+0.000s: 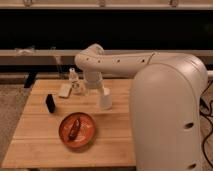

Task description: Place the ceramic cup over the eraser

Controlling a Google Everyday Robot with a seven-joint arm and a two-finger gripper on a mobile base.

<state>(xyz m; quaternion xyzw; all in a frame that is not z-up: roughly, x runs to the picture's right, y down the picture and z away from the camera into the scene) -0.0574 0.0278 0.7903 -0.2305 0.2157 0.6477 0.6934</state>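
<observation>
arm (125, 62): reaches left, bends sharply downward | tool (94, 86): low, beneath the bend

The ceramic cup (105, 98) is plain glossy white and the eraser (50, 103) at its nine o'clock is black. Both stand on a table (40, 150) of pale honey wood striped by plank seams, where an orange bowl (62, 132) at seven o'clock of the cup carries a dark brown piece (75, 128). The gripper (84, 89), pale whitish, hangs at ten o'clock of the cup under a cream-white arm (120, 62) dotted with small dark spots, beside a clear bottle (73, 77) and a pale beige slab (65, 90)
</observation>
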